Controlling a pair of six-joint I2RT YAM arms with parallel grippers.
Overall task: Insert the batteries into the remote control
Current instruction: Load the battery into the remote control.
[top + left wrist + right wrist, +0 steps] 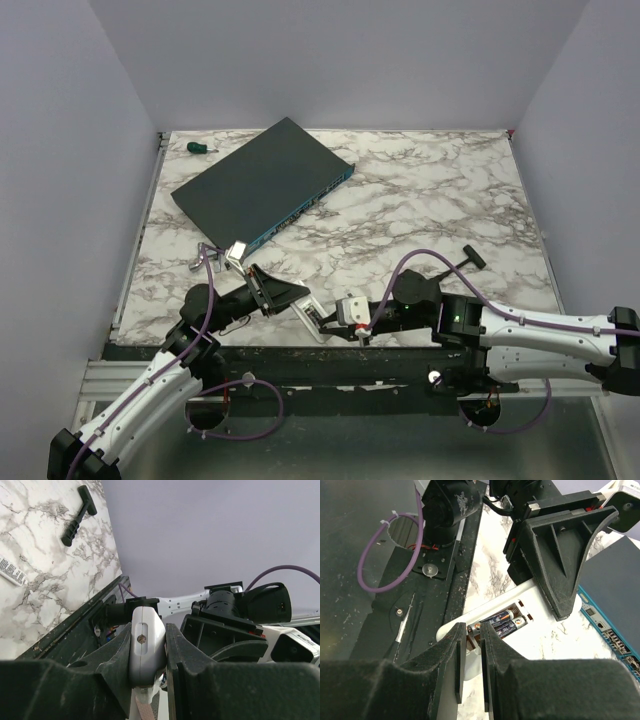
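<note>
The white remote control [318, 318] is held off the table near its front edge, clamped by its sides in my left gripper [288, 298]. In the left wrist view the remote's narrow end [146, 645] sits tight between the fingers of the left gripper [148, 630]. In the right wrist view the remote [547, 630] shows its open battery bay with two batteries [506, 616] lying side by side. My right gripper [473, 630] is nearly closed, its tips still parted at the near end of one battery at the bay's edge; it also shows in the top view [347, 324].
A big dark flat box [262, 185] with a blue edge lies at the back left. A black T-shaped tool [470, 258] lies at the right. A small green item [197, 148] is in the far left corner. A small white piece [237, 252] lies by the box.
</note>
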